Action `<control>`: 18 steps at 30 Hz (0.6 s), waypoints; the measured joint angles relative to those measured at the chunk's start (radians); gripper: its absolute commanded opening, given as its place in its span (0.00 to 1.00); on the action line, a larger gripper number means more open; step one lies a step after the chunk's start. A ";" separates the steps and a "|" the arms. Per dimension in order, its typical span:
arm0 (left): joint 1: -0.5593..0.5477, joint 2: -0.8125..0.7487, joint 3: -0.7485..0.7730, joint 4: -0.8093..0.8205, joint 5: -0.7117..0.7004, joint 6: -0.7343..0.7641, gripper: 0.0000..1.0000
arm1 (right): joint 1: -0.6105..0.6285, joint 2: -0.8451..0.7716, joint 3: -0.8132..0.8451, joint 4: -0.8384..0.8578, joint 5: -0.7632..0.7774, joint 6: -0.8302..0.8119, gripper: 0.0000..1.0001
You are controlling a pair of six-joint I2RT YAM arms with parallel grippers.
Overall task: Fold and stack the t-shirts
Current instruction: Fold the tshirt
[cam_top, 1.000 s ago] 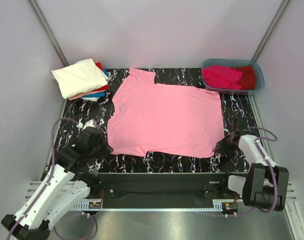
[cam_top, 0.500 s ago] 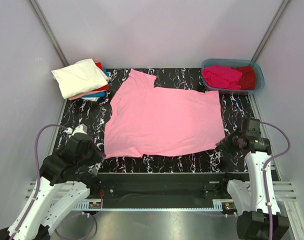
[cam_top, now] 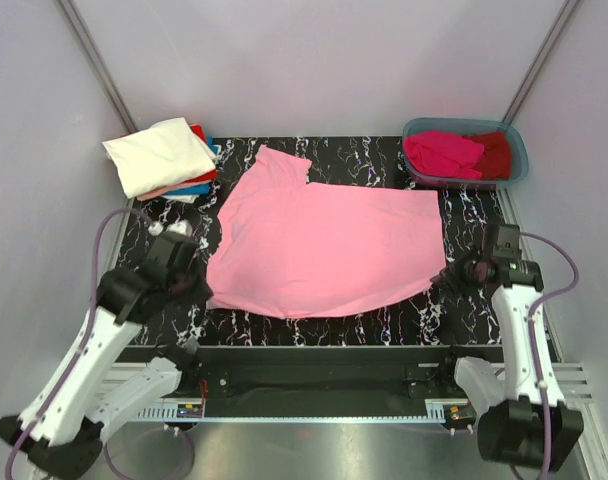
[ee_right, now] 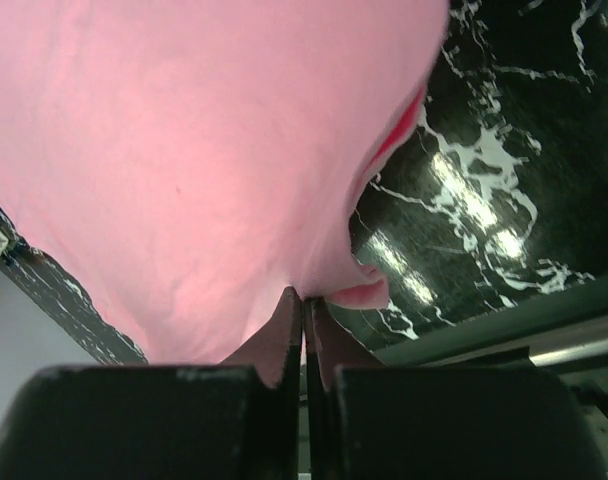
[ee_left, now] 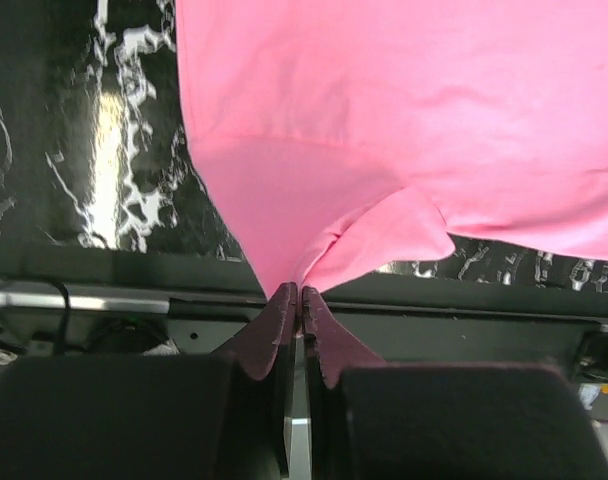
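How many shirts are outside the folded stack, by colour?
light pink t-shirt, spread on the table: 1
magenta t-shirt, in the tub: 1
dark red t-shirt, in the tub: 1
Total: 3

Black worktop (cam_top: 474, 215) with shirts and a tub on it
The worktop is black with white streaks. A big light pink t-shirt (cam_top: 324, 245) lies spread out in the middle. A pile of folded t-shirts (cam_top: 164, 158), a white one on top, sits in the far left corner. A grey-blue tub (cam_top: 520, 148) sits in the far right corner.
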 measured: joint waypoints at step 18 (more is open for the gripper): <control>0.175 0.691 0.441 0.220 -0.014 0.396 0.00 | 0.000 0.377 0.093 0.224 0.031 -0.020 0.00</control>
